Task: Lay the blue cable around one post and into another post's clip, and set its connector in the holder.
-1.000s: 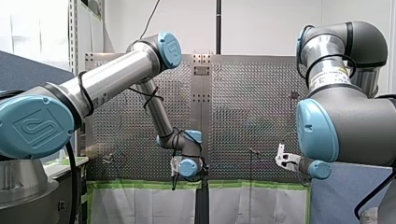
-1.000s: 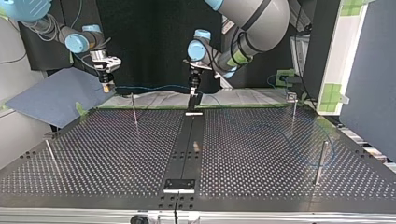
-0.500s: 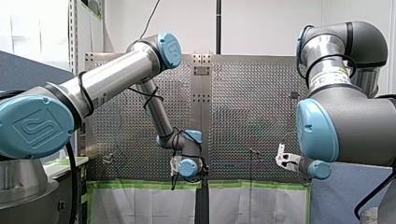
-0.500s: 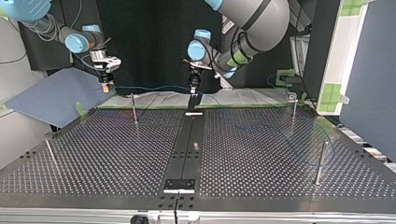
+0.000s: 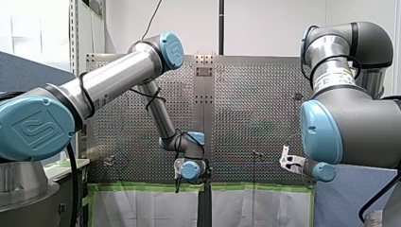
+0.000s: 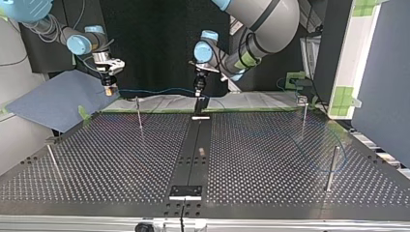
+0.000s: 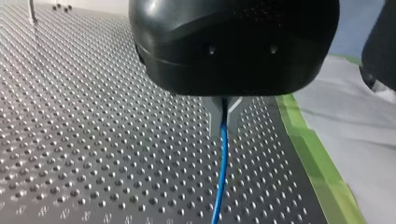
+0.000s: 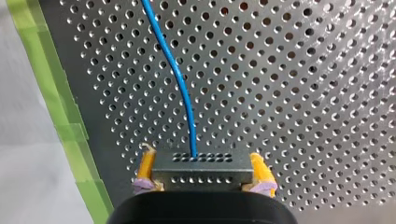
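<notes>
1. My right gripper [image 8: 201,161] hangs at the green-taped edge of the perforated table [image 8: 303,93], yellow pads clamped on the connector [image 8: 201,173].
2. The blue cable [image 8: 180,79] leaves the connector, running out above the table.
3. My left gripper [image 7: 224,122], wrist bent downward at the table's near middle, pinches the cable between metal fingers.
4. Farther out, a post [image 6: 331,166] stands apart from both.

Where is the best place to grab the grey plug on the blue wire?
By its two short ends, coming from the back, opposite the wire. The plug is a flat block and the wire leaves the middle of its front, so a side pinch stays clear. My right gripper pinches it so, with yellow pads.
</notes>
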`<action>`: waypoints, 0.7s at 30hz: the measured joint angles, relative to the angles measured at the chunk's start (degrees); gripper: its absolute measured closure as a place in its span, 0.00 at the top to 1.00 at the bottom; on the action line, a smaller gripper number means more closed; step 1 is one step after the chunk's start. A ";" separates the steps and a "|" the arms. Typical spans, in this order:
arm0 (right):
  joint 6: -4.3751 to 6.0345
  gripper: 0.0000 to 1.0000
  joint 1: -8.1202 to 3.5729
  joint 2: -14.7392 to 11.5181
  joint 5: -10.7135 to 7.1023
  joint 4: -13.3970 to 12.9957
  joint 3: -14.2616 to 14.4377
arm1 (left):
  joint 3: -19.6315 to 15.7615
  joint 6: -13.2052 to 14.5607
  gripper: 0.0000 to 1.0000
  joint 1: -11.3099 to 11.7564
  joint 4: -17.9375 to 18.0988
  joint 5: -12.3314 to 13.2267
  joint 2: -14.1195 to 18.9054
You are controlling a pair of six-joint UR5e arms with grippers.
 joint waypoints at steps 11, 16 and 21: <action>-0.01 0.00 -1.50 -0.48 1.98 -0.02 0.00 | 2.47 -0.44 0.00 -2.34 0.17 0.29 -0.02; 0.08 0.00 -2.38 -1.99 3.51 0.29 0.00 | 4.06 -1.06 0.00 -3.71 -0.27 0.06 -0.06; 0.94 0.00 -3.20 -4.25 4.90 0.91 0.00 | 5.11 -2.14 0.00 -4.76 -0.46 0.17 -0.07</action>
